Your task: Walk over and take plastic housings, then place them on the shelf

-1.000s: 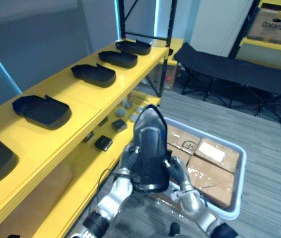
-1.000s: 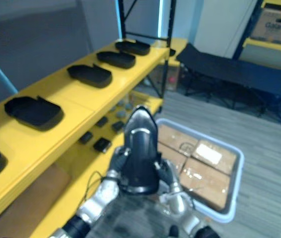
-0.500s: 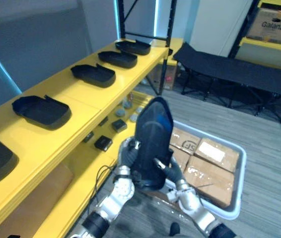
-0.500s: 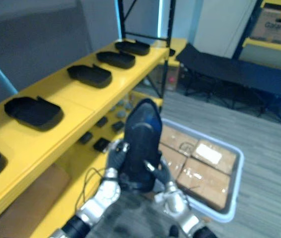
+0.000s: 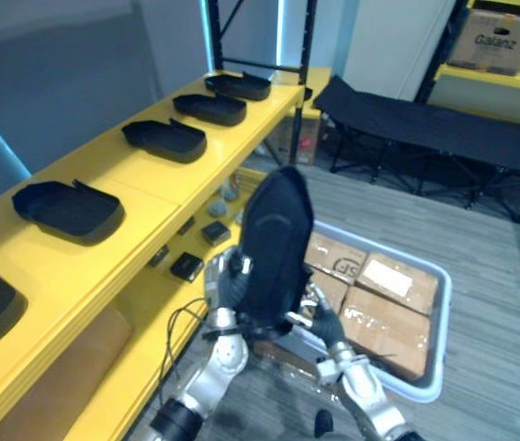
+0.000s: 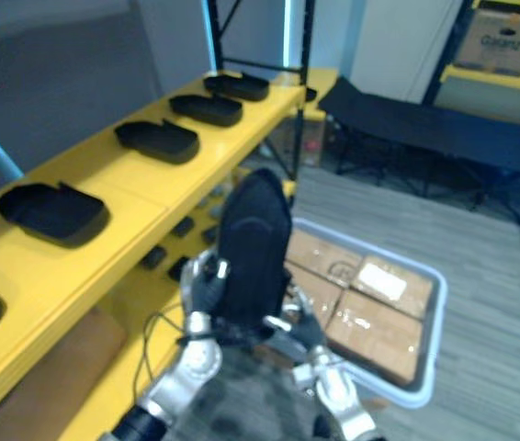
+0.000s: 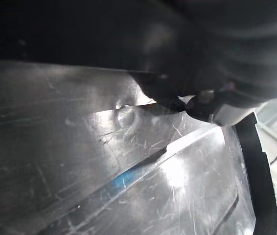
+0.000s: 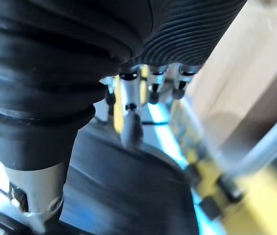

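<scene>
A black plastic housing (image 5: 275,241) stands upright in front of me, between both hands and just off the yellow shelf's edge (image 5: 154,197). My left hand (image 5: 227,287) has its fingers curled round the housing's left rim; its scratched inner surface (image 7: 104,161) lies close in the left wrist view. My right hand (image 5: 322,319) sits low at the housing's right, with straight fingers (image 8: 131,125) resting against the dark shell (image 8: 128,196). Several more black housings lie in a row on the shelf top, the nearest (image 5: 67,207) to my left and others (image 5: 163,140) further along.
A lower yellow shelf holds small dark parts (image 5: 186,266). A grey tote (image 5: 441,308) with cardboard boxes stands on the floor to the right, below my hands. A black folding cot (image 5: 425,129) stands beyond it. Black shelf uprights (image 5: 306,55) rise at the far end.
The housing has turned and leaned slightly right, away from the shelf. My right hand's fingers have straightened and slid down to the housing's lower right. The view has shifted slightly.
</scene>
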Controlling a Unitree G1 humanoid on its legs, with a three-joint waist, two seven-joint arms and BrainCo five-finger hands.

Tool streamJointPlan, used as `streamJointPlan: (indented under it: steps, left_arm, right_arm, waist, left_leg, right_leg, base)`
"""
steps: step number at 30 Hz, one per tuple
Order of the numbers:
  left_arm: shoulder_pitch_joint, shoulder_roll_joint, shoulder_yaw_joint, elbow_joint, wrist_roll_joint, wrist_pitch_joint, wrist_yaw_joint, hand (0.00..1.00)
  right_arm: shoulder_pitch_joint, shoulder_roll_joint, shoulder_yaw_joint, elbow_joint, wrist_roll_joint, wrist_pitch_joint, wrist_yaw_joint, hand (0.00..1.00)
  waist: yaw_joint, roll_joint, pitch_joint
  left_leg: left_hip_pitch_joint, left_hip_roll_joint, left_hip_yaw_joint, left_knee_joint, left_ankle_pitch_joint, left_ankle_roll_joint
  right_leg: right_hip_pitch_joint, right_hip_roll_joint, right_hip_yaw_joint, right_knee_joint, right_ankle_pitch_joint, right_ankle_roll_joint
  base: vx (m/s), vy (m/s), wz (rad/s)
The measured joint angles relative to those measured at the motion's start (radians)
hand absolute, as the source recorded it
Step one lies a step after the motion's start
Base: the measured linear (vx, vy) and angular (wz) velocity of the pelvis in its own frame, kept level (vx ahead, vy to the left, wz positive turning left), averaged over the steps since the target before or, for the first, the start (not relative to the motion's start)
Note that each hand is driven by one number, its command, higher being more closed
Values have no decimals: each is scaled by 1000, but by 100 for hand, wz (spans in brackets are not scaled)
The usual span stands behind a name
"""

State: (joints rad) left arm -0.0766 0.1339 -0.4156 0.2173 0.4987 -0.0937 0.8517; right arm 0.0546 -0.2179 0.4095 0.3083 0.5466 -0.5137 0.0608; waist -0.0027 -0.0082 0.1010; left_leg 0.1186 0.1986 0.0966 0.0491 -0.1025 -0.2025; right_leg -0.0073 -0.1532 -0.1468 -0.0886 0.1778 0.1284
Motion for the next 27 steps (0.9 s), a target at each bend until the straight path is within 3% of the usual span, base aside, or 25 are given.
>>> streamJointPlan:
  steps: [2, 5, 10, 13, 17, 18, 20, 23, 27]
  left_arm:
    - [14, 8, 56, 6, 32, 2, 10, 100]
    - [17, 16, 124, 18, 32, 9, 27, 100]
    - [23, 10, 180, 46, 33, 11, 40, 100]
    - [40, 2, 258, 47, 21, -3, 52, 100]
    - [57, -30, 382, 21, -72, -59, 86, 100]
    - [77, -38, 419, -42, -121, -81, 86, 100]
    - [96, -49, 452, -130, -151, -93, 85, 100]
    - [115, -68, 523, -308, -220, -148, 72, 100]
    - [178, -69, 676, -490, -301, -181, -9, 100]
  right_arm:
    - [19, 16, -104, -87, 73, -51, 47, 0]
    - [26, 32, -212, -182, 91, -94, 50, 0]
    - [49, 50, -298, -273, 107, -122, 43, 0]
    - [54, 83, -371, -294, 107, -123, -2, 0]
    - [66, 118, -446, -294, 38, -87, -109, 0]
    - [74, 125, -465, -294, -28, -54, -147, 0]
    - [82, 131, -471, -294, -52, -30, -161, 0]
    - [72, 142, -467, -294, -53, 4, -172, 0]
    - [-23, 144, -428, -263, -53, 59, -167, 0]
  waist:
    - [-2, -5, 4]
    - [-13, -12, 16]
    - [-16, -15, 21]
    - [-18, -17, 22]
    - [-16, -11, 26]
    - [-16, -8, 29]
    - [-15, -4, 31]
    - [-6, 13, 40]
    - [47, 44, 46]
  left_leg:
    - [0, -1, 11, 1, -4, -1]
    - [2, -1, 17, 1, -8, 1]
    - [3, -3, 22, 0, -14, 4]
    - [4, -5, 24, 4, -18, 7]
    - [1, -8, 29, 34, -38, 13]
    - [0, -9, 28, 35, -38, 14]
    - [-13, -9, 20, 39, -38, 14]
    - [-35, -9, -32, 56, -40, 14]
    - [-60, -13, -110, 68, -35, 13]
  right_leg:
    - [-9, 1, 11, 0, 0, 1]
    - [-10, 1, 15, 0, 5, 8]
    - [-11, 0, 18, 0, 6, 10]
    - [-11, -1, 21, 1, 7, 13]
    - [-6, -3, 31, 0, 7, 15]
    - [-6, -5, 30, 0, 4, 19]
    - [-5, -6, 20, 0, 0, 20]
    - [14, -12, -29, 1, -7, 19]
    - [50, -19, -107, 9, -12, 19]
  base:
    - [19, 2, -13]
    - [27, 0, -6]
    - [35, 5, -2]
    - [2, 4, -2]
    - [-11, 10, -6]
    - [0, 0, 0]
    - [-26, -12, 14]
    - [6, -18, 46]
    - [27, -12, 50]
